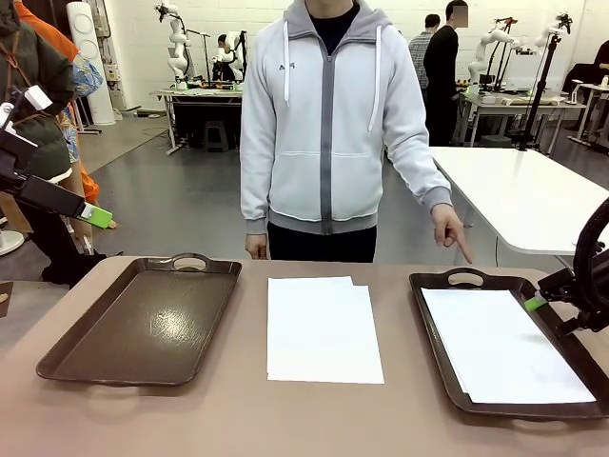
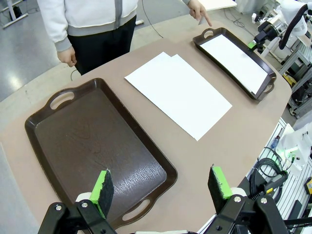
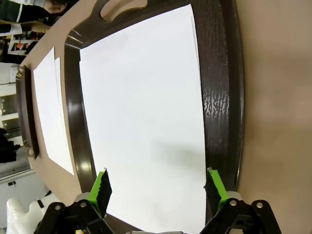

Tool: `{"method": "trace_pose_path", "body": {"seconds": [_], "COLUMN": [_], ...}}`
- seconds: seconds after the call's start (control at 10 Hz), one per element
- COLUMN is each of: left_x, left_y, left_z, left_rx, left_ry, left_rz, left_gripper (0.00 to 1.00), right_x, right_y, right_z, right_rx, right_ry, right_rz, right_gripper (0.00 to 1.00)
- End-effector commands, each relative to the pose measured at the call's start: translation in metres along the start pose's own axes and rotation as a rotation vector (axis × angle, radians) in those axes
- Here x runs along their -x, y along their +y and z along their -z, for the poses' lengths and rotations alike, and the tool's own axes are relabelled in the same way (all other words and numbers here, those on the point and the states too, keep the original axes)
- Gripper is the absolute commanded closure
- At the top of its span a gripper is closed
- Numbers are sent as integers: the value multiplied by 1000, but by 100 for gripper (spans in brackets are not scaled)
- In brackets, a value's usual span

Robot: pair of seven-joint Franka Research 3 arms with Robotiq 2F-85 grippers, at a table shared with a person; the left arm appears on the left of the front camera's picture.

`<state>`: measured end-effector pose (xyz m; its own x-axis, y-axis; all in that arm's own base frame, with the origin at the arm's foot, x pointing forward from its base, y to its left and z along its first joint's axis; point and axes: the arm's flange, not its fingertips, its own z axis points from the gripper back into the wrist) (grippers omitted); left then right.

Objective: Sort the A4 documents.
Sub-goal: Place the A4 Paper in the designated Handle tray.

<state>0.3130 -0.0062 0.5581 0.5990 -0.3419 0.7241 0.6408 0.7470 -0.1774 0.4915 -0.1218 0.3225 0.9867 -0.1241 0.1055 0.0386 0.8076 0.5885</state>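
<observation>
A small stack of white A4 documents [image 1: 324,329] lies mid-table between two dark brown trays, the top sheet slightly offset. More sheets rest flat in the right tray [image 1: 430,328]. The left tray [image 1: 143,324] holds nothing. My right gripper [image 3: 158,187] hangs open just above the sheets [image 3: 146,112] in the right tray, with nothing between its pads; in the front view the right gripper [image 1: 540,303] is at that tray's far right rim. My left gripper [image 2: 161,185] is open and high over the near end of the left tray [image 2: 97,146]; in the front view it [image 1: 93,215] is at the upper left.
A person stands at the far side of the table, one hand [image 1: 452,228] pointing down at the right tray's far handle [image 1: 466,277]; the other hand [image 1: 255,246] hangs by the table edge. Bare tabletop [image 1: 314,419] runs along the near edge. Another white table stands behind at right.
</observation>
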Motion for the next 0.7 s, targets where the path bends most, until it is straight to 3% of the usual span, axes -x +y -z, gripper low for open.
{"method": "trace_pose_path", "body": {"seconds": [0.0, 0.6], "left_x": [0, 0], "left_y": [1, 1], "left_z": [0, 0], "left_rx": [12, 12], "left_ry": [-5, -5], "left_rz": [5, 5], "left_gripper": [0, 0], "right_x": [0, 0], "right_y": [-1, -1], "right_z": [1, 1], "right_rx": [-1, -1], "right_ry": [1, 1], "right_rz": [2, 2], "right_gripper": [0, 0]}}
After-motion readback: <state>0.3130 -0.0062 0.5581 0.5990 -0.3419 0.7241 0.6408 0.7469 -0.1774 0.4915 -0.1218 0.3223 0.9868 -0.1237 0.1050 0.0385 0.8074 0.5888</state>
